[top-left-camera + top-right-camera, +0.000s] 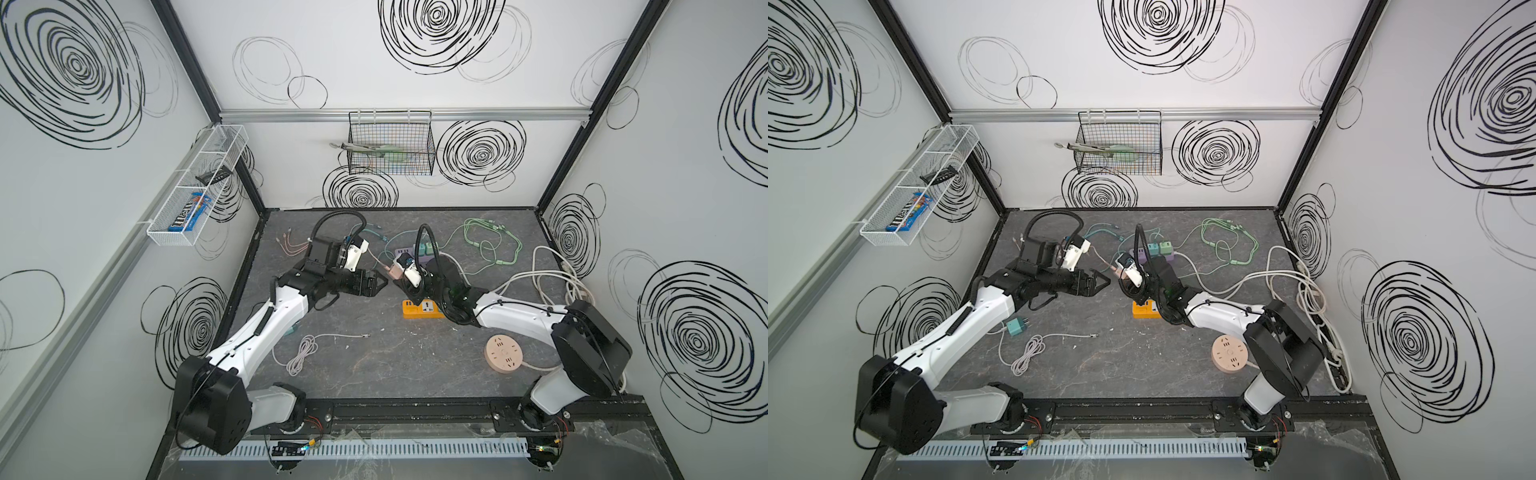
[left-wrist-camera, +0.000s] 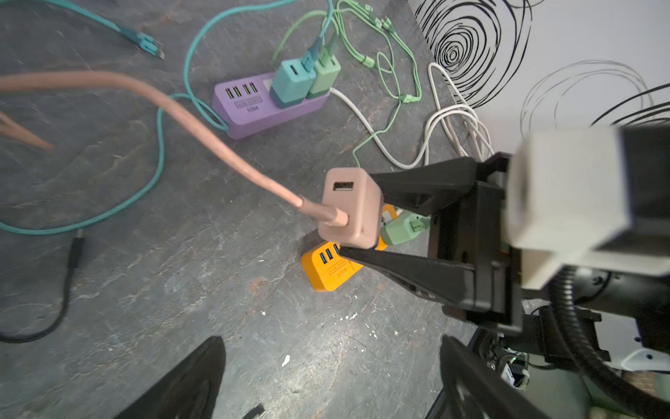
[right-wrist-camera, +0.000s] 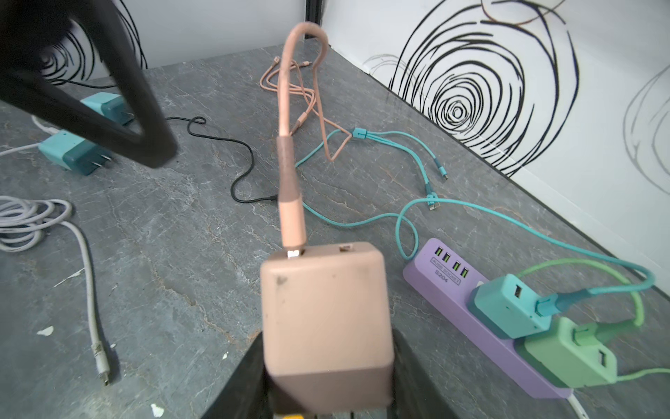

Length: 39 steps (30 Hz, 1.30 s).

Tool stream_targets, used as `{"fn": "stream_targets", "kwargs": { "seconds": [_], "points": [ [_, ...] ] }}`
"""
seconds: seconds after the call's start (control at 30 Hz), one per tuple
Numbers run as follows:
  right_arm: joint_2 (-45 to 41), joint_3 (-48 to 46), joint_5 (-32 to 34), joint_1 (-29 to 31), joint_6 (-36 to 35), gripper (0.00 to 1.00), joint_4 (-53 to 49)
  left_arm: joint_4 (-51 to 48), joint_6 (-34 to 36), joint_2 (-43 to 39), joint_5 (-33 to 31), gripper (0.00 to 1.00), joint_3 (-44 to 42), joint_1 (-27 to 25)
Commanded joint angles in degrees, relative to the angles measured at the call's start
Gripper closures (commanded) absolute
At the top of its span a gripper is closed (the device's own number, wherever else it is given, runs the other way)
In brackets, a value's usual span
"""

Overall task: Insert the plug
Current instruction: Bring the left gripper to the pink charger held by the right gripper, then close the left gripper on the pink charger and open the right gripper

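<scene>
The plug (image 3: 326, 315) is a pink cube adapter with a pink cable (image 3: 290, 181) in its top port. My right gripper (image 3: 326, 384) is shut on its sides, black fingers (image 2: 417, 188) pressing both faces. It hangs near the USB end of the orange power strip (image 2: 326, 270), and a green adapter (image 2: 402, 228) is seated at the other end. In both top views the plug (image 1: 392, 272) (image 1: 1120, 272) sits mid-table above the orange strip (image 1: 419, 309). My left gripper (image 1: 383, 283) (image 2: 330, 381) stands open just left of the plug, holding nothing.
A purple power strip (image 2: 261, 109) with teal and green adapters lies behind. Teal, green and white cables trail across the back and right. A round pink socket (image 1: 504, 354), a coiled grey cable (image 1: 301, 353) and a loose teal adapter (image 1: 1017, 326) lie nearer the front.
</scene>
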Motion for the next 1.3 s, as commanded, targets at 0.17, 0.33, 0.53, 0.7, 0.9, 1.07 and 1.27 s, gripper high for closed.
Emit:
{"fn": "stream_targets", "kwargs": {
  "seconds": [0.17,0.33,0.53,0.7,0.9,1.07,1.27],
  "points": [
    [-6.0,-4.9,-6.7,0.5,-18.1,0.73,5.8,0.1,3.6,3.3,6.7,0.2,4.6,-1.0],
    [-7.0,-5.7,-10.5,0.6,-19.1,0.72,7.2,2.8,3.1,3.4,8.3,0.29,4.1,-2.3],
    [-6.9,-6.1,-9.3,1.5,-19.1,0.72,9.5,4.3,3.2,3.6,10.0,0.43,3.5,-3.2],
    [-7.5,-6.7,-9.3,1.8,-19.1,0.72,10.4,5.0,2.8,4.2,10.2,0.55,2.9,-3.2],
    [-7.7,-6.7,-8.7,2.0,-18.6,0.72,10.5,2.9,4.8,4.8,11.2,0.64,3.4,-3.4],
    [-7.6,-6.8,-8.4,2.2,-18.5,0.72,10.6,-0.5,7.4,5.8,11.3,0.61,4.4,-3.6],
    [-7.8,-6.8,-9.1,2.3,-19.4,0.72,10.2,-0.2,7.7,6.2,12.5,0.74,5.1,-3.7]
  ]
}}
